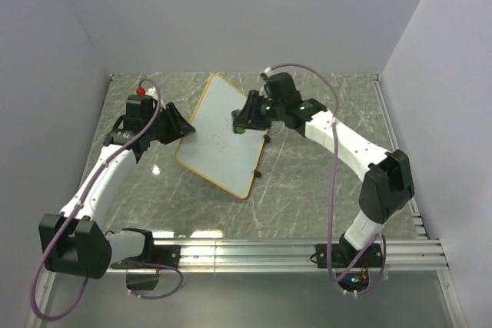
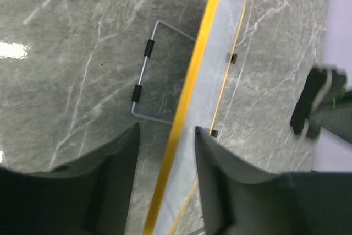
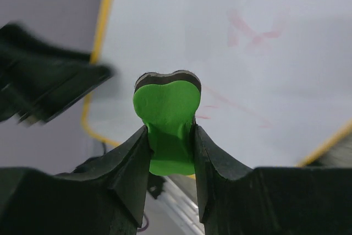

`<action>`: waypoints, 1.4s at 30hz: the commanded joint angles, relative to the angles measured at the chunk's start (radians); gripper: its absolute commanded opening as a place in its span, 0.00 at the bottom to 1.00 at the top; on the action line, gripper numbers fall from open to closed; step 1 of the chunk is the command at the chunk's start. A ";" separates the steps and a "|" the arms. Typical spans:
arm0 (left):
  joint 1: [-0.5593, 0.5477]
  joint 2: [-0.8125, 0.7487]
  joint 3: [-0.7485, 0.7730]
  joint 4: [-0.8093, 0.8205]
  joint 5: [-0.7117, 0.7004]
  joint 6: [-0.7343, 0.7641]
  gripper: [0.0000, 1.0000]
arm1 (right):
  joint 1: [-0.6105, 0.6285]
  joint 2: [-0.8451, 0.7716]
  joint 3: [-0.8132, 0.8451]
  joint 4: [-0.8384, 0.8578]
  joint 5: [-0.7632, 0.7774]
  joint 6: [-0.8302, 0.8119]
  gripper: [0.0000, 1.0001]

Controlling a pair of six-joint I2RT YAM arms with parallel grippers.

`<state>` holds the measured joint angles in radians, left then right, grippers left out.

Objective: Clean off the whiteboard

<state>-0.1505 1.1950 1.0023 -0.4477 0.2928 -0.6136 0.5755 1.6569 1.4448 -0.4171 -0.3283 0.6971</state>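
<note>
On my left, the left arm [image 1: 104,170] reaches in to the left edge of the whiteboard [image 1: 221,140], and the left jaws straddle its yellow frame [image 2: 184,100]. In the left wrist view the frame runs up between the two fingers with a sliver of gap on either side. I cannot tell whether they are pinching it or only bracketing it. Either way I read the placement as a brace, since something has to stop the board skating across the marble worktop [image 1: 307,182] once it is rubbed. That view also shows the board almost edge-on, with a wire stand [image 2: 144,70] just beside the frame and two black clips [image 2: 234,58] on the far edge. From this I judge that the board is tipped up on that side rather than lying flat.

The whiteboard sits in the middle of the worktop, turned at an angle, between the two arms. Faint red marks [image 3: 247,31] show on its face, so by my reckoning the wiping is not finished.

To the right, the right arm [image 1: 346,144] comes in over the board's far edge. The right jaws are clamped on the green eraser [image 3: 166,103], squeezing its narrow waist so the broad end sticks out clear of the fingers. Its dark pad layer faces the white surface. That grip leaves the working face free to meet the board, and it is poised over the upper part, short of the red marks.
</note>
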 commanded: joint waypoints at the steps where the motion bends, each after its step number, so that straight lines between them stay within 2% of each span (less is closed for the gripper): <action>1: -0.004 0.031 0.015 0.073 0.028 0.018 0.44 | 0.090 0.010 0.031 0.184 -0.146 0.070 0.00; 8: -0.009 0.048 0.018 0.076 0.026 0.026 0.23 | 0.184 0.105 0.153 0.181 -0.120 0.107 0.00; 12: -0.011 0.041 0.009 0.067 0.022 0.029 0.17 | 0.196 0.135 0.170 0.169 -0.063 0.105 0.00; 14: -0.012 0.032 0.005 0.057 0.014 0.037 0.11 | 0.195 0.153 0.193 0.118 0.013 0.093 0.00; 18: -0.014 0.026 0.001 0.031 -0.009 0.057 0.08 | 0.193 0.190 0.212 0.055 0.092 0.061 0.00; 19: -0.015 0.025 -0.001 0.024 -0.012 0.060 0.07 | 0.193 0.198 0.213 0.037 0.104 0.059 0.00; 20: -0.015 0.026 -0.002 0.020 -0.014 0.069 0.02 | 0.192 0.207 0.198 0.038 0.107 0.059 0.00; 22: -0.015 0.023 -0.005 0.009 -0.023 0.074 0.00 | 0.196 0.214 0.178 0.041 0.123 0.062 0.00; 27: -0.017 0.018 -0.014 0.009 -0.024 0.075 0.00 | 0.219 0.190 0.007 0.099 0.147 0.071 0.00; 34: -0.017 0.021 0.013 -0.011 -0.030 0.084 0.00 | 0.221 0.069 -0.384 0.228 0.158 0.085 0.00; 37: -0.018 0.020 0.033 -0.022 -0.038 0.095 0.00 | 0.222 0.035 -0.490 0.256 0.163 0.085 0.00; 42: -0.017 0.017 0.047 -0.039 -0.046 0.106 0.00 | 0.222 0.021 -0.541 0.265 0.166 0.084 0.00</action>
<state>-0.1680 1.2263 1.0115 -0.4217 0.3157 -0.5312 0.7765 1.6405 0.9417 -0.1272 -0.1944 0.7952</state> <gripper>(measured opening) 0.226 0.403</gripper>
